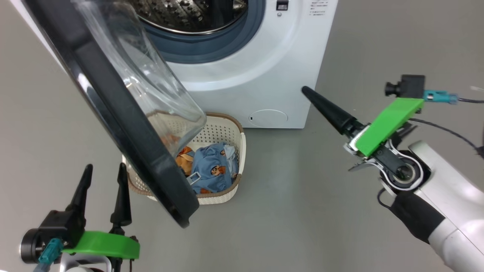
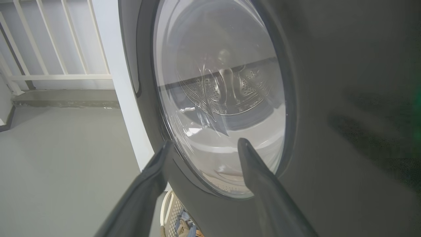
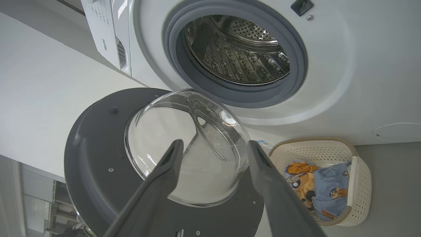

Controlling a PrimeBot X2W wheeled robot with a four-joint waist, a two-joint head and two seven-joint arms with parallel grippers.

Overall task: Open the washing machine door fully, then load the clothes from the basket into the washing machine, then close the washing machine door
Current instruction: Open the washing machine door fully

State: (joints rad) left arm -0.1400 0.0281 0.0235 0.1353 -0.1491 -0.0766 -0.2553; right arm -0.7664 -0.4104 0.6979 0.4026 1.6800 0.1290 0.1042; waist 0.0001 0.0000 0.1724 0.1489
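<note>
The white washing machine (image 1: 264,56) stands ahead with its steel drum (image 3: 236,52) exposed. Its door (image 1: 109,109), black rim around a clear glass bowl, is swung out towards me and partly covers the basket (image 1: 242,151). The cream basket sits on the floor in front of the machine with blue and orange clothes (image 1: 211,170) inside. My left gripper (image 1: 104,170) is open, low on the door's outer side, and the door's glass (image 2: 223,98) is close before its fingertips. My right gripper (image 3: 215,144) is open and empty, raised right of the machine and pointing at the door's bowl (image 3: 187,148).
Grey floor (image 1: 302,211) lies free to the right of the basket. A round service cover (image 1: 267,118) sits low on the machine's front. A white railing (image 2: 49,77) stands beyond the door on the left side.
</note>
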